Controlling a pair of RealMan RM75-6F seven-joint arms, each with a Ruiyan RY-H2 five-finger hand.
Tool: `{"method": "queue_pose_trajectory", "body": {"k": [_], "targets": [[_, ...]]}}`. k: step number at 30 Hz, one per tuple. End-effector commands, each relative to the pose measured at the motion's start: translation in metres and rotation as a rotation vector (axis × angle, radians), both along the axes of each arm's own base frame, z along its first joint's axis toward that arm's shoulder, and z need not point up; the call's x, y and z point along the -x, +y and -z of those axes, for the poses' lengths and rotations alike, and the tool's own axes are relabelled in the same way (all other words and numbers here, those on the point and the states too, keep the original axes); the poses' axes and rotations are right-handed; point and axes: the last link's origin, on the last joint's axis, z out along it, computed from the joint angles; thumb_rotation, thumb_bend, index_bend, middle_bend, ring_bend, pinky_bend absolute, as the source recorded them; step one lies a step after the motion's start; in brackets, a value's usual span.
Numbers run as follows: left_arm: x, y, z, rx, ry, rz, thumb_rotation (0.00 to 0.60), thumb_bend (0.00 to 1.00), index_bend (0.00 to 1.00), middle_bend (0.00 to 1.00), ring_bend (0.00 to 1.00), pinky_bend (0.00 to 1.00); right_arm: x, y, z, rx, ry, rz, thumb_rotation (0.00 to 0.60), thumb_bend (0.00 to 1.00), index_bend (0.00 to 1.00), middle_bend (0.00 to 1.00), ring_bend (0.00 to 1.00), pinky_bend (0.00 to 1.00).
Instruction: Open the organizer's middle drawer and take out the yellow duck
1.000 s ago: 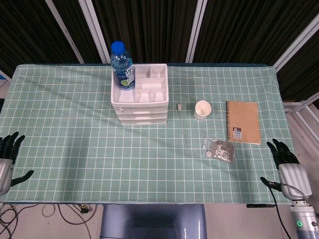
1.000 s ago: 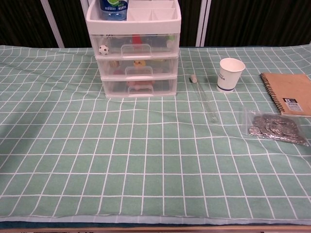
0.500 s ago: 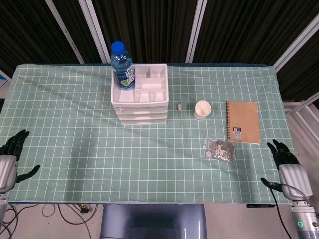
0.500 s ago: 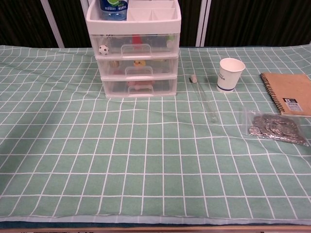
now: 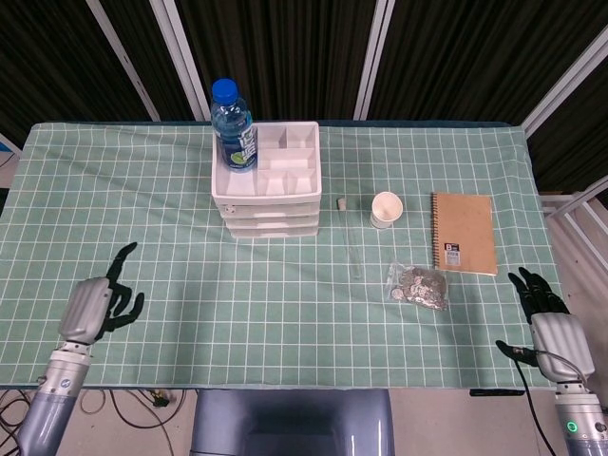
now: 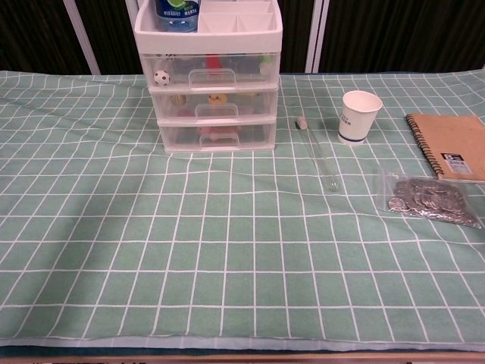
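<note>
Hovering left hand [image 5: 95, 306] inside near edge, organizer [image 5: 267, 180] far

Hardly any lettering here. The brown spiral-bound kraft notebook [image 6: 451, 146] (right of the white paper cup [image 6: 359, 115]) carries a small black-and-white label [image 6: 455, 161], its print too small to read. The cup's blue marking and the blue-capped water bottle's [image 5: 234, 127] green label are likewise illegible.
</note>
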Motion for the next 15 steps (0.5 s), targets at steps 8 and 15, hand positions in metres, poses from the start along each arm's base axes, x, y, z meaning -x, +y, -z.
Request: {"method": "queue_pose_trajectory", "body": {"k": [8, 15], "targets": [[-0.067, 0.039, 0.052, 0.177, -0.259, -0.074, 0.6, 0.47, 0.07, 0.96, 0.99, 1.0, 0.001, 0.0, -0.001, -0.013, -0.014, 0.014, 0.6, 0.07, 0.0, 0.0, 0.0, 0.23], [-0.089, 0.057, 0.083, 0.251, -0.331, -0.132, 0.6, 0.47, 0.07, 0.98, 1.0, 1.0, 0.002, 0.0, -0.001, -0.024, -0.027, 0.023, 0.6, 0.08, 0.0, 0.0, 0.0, 0.23]]}}
